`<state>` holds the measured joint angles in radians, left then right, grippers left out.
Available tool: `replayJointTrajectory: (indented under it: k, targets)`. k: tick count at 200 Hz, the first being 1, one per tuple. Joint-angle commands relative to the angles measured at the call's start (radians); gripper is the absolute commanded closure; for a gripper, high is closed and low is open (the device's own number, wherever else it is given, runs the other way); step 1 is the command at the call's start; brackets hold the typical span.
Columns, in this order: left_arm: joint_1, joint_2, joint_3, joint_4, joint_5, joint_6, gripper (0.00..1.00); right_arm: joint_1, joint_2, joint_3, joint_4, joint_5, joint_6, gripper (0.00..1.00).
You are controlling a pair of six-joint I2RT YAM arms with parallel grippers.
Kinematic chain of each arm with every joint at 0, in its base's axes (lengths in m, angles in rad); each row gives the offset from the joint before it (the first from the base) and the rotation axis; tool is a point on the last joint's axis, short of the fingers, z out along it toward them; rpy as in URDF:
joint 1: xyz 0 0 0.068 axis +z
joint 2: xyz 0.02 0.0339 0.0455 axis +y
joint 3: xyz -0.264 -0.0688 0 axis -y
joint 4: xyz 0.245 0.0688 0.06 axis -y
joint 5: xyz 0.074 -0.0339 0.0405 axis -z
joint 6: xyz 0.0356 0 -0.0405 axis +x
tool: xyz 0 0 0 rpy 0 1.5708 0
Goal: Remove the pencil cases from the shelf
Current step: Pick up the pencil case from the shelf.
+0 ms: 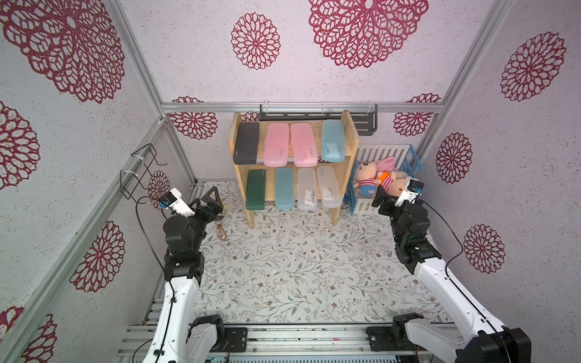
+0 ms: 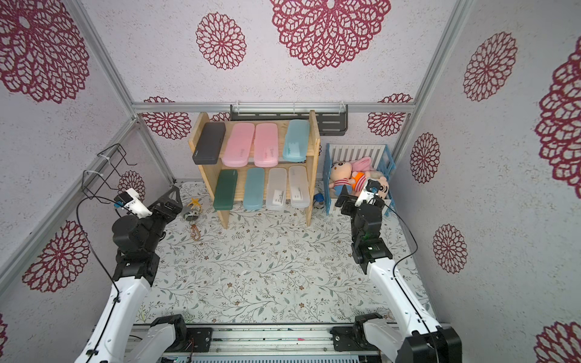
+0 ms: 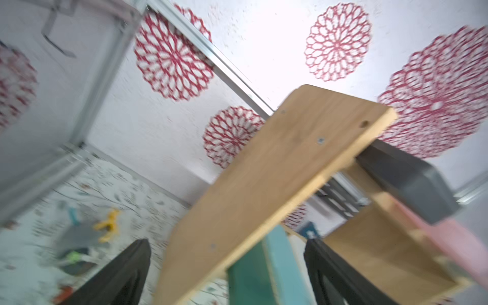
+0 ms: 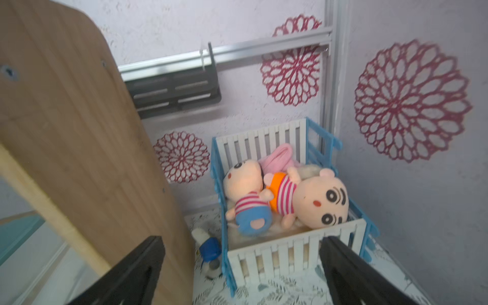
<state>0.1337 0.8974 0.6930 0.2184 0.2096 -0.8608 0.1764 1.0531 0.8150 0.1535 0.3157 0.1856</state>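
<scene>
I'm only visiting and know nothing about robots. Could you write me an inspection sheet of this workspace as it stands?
Surface: floral table cover.
Job's things: wooden shelf holds all eight pencil cases. Top tier: black case, two pink cases, light blue case. Bottom tier: dark green case, teal case, two frosted clear cases.
Clutter: trinkets left of the shelf; plush toys in the slatted crate; a small blue item beside it.
Grippers: left gripper open, empty, beside the shelf; right gripper open, empty, near the crate.
Cables: one black cable loops free on each side.
Surroundings: flowered walls, aluminium frame, dark grey rack behind the shelf, wire holder on a side wall.
</scene>
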Motion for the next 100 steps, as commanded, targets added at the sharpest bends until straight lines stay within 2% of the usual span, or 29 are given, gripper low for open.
replayJointTrajectory:
  k: [1,14,40,73,100]
  targets:
    - [-0.016,0.012,-0.092,-0.009,0.215,-0.339,0.03,0.029,-0.005,0.048,-0.258,-0.024,0.065,0.01]
    - [-0.036,0.003,-0.123,0.023,0.233,-0.393,0.03,0.053,-0.003,0.050,-0.269,-0.036,0.064,0.01]
    - [-0.074,0.017,-0.160,0.084,0.255,-0.419,0.03,0.103,0.004,0.041,-0.234,-0.039,0.050,0.01]
    - [-0.091,0.100,-0.174,0.228,0.311,-0.503,0.03,0.117,0.053,0.096,-0.270,-0.072,0.062,0.01]
    - [-0.120,0.176,-0.142,0.259,0.337,-0.534,0.03,0.120,0.084,0.102,-0.265,-0.086,0.077,0.01]
